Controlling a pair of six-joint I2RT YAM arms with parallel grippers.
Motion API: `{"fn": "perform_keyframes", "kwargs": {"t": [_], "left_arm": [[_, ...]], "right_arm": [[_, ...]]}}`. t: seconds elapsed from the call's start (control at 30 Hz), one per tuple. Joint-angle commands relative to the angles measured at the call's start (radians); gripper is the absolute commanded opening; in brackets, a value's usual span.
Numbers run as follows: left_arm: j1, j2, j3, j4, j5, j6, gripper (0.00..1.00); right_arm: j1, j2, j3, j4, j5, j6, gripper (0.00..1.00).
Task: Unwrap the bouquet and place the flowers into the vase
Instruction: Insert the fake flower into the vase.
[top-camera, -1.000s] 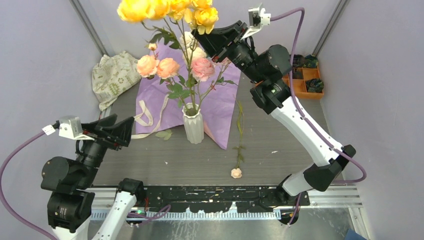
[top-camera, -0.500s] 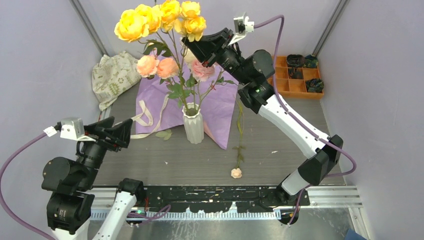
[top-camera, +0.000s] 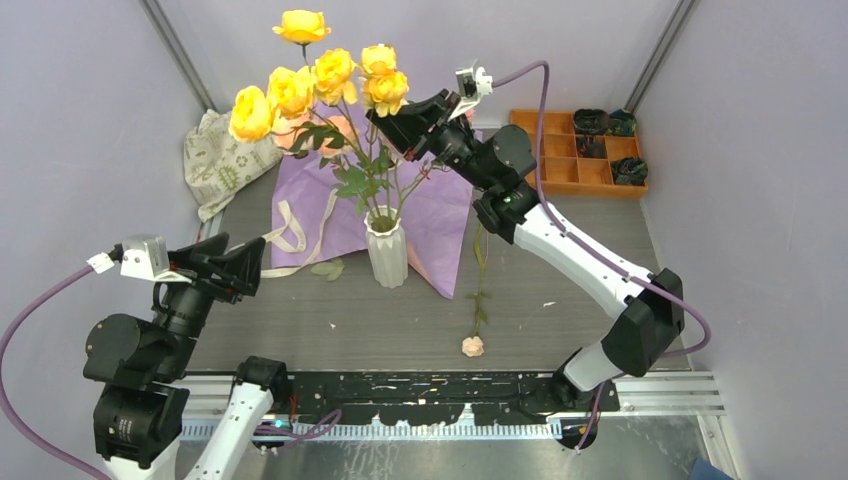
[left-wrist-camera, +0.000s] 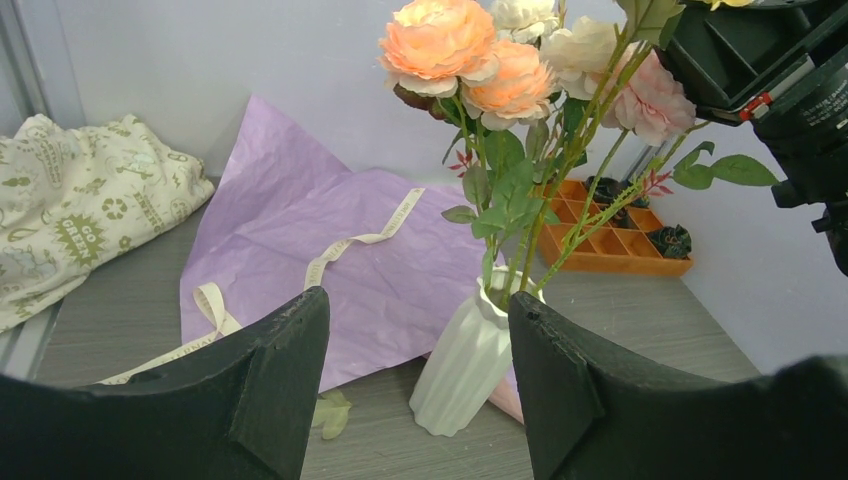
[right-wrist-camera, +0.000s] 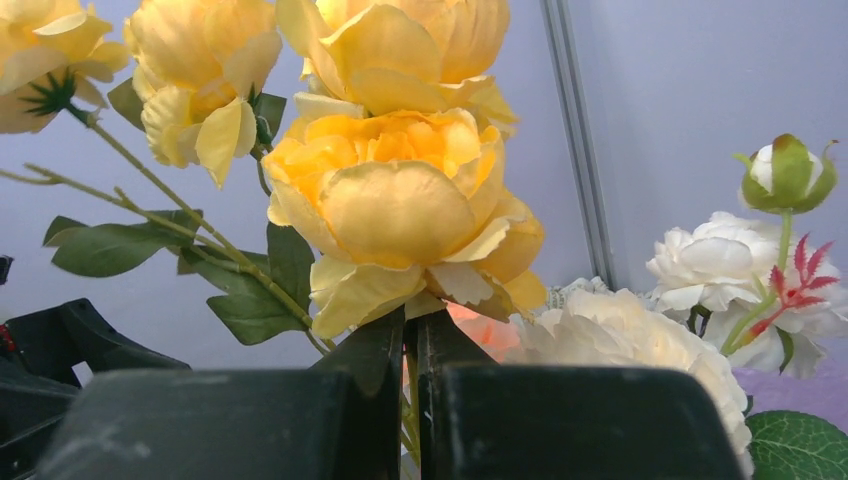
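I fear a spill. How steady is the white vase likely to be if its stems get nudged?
Probably tippy: the vase is narrow, and the flowers rise far above its rim, so it looks top-heavy. The right pincer is shut on them high up, so a sideways pull might lever it over.

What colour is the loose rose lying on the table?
The loose rose is pale peach-pink, clearest in the top external view.

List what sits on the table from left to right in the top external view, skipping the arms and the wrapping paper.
patterned cloth bag → fallen leaf → white vase → loose rose → orange tray
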Motion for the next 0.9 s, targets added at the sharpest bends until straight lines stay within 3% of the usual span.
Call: {"fn": "perform_keyframes", "kwargs": {"t": [0.0,0.07,0.2,0.33,0.53,0.87], "left_arm": [[0.004,-0.008,0.002,0.030,0.002,0.007,0.67],[0.004,-0.009,-0.003,0.037,0.003,0.001,0.67],[0.004,0.001,-0.004,0.042,0.026,-0.015,0.67],[0.003,-0.004,-0.010,0.059,0.034,-0.035,0.67],[0.004,0.002,-0.011,0.065,0.044,-0.049,0.67],[0.003,-0.001,-0.013,0.067,0.048,-0.053,0.67]], "right_arm": [[0.006,-0.076,-0.037,0.061,-0.019,0.036,0.01],[0.005,-0.098,-0.083,0.065,-0.021,0.051,0.02],[0.004,-0.157,-0.152,0.051,-0.014,0.061,0.33],[0.007,-0.211,-0.182,-0.022,0.008,0.039,0.49],[0.006,-0.243,-0.182,-0.129,0.012,0.020,0.62],[0.013,-0.251,-0.235,-0.186,0.008,0.065,0.68]]}}
